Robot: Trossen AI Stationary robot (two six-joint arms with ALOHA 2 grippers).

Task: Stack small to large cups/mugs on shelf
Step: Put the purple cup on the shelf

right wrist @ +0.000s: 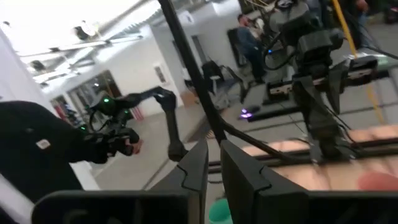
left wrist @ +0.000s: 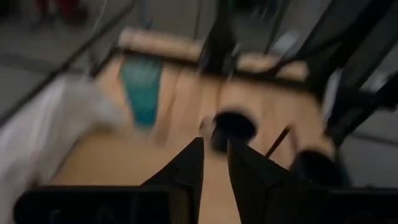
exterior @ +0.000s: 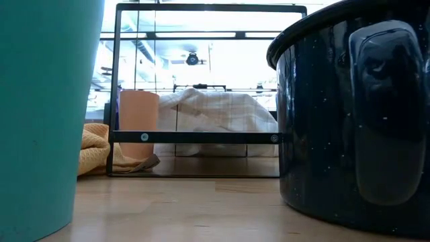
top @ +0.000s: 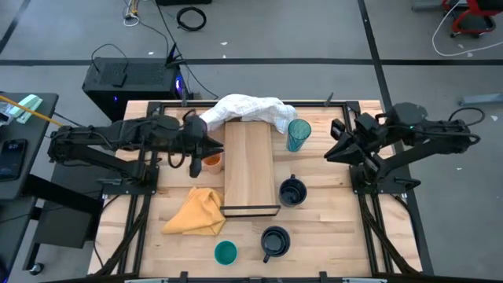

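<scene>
Your left gripper [top: 206,147], fingers nearly together on nothing, hovers well above the short orange cup [top: 211,163] standing upright beside the long pale wooden shelf board [top: 250,167]; this looks like the opening pick. The right gripper [top: 335,146], likewise nearly closed and empty, waits near the table's right edge. You'll need to spread the left fingers, then drop over the cup's rim; the board's long axis runs from you toward the white cloth [top: 245,110].

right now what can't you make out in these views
- Whether the left gripper is lined up with the orange cup: high view, arm overlaps it; left wrist view blurred.
- Purple tumbler: not seen anywhere, perhaps under the white cloth.
- Shelf top: low view, teal cup and navy mug crowd the frame.
</scene>
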